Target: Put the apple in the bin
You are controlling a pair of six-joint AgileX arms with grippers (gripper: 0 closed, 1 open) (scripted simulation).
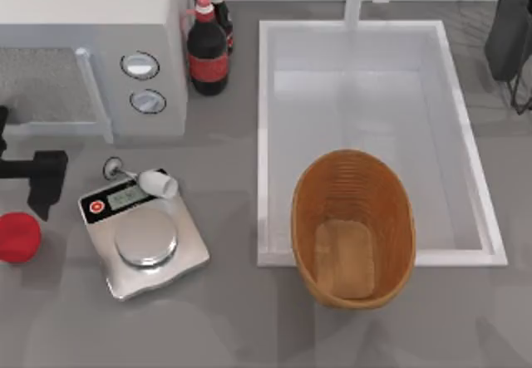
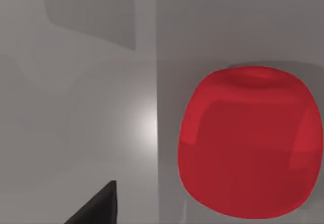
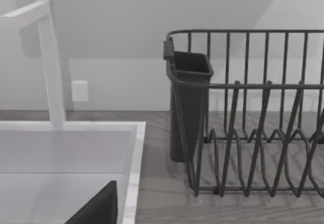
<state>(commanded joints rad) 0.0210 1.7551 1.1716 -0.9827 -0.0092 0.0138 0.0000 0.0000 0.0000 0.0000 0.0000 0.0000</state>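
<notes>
Red apple [image 1: 18,237] sits dimple-up beside the left gripper [image 1: 41,187], jaw state untellable; bin's [image 1: 353,228] long axis runs front-to-back.

No text could be read anywhere. The red label on the dark bottle [image 1: 207,61] was blurred. The scale [image 1: 143,233] display showed no legible digits.

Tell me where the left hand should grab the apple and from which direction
Probably across the apple's widest middle, coming straight down from above. It is a smooth round ball resting free on the counter at the table's left edge, dimple up, so its sides are open. The left hand is just beside it already.
</notes>
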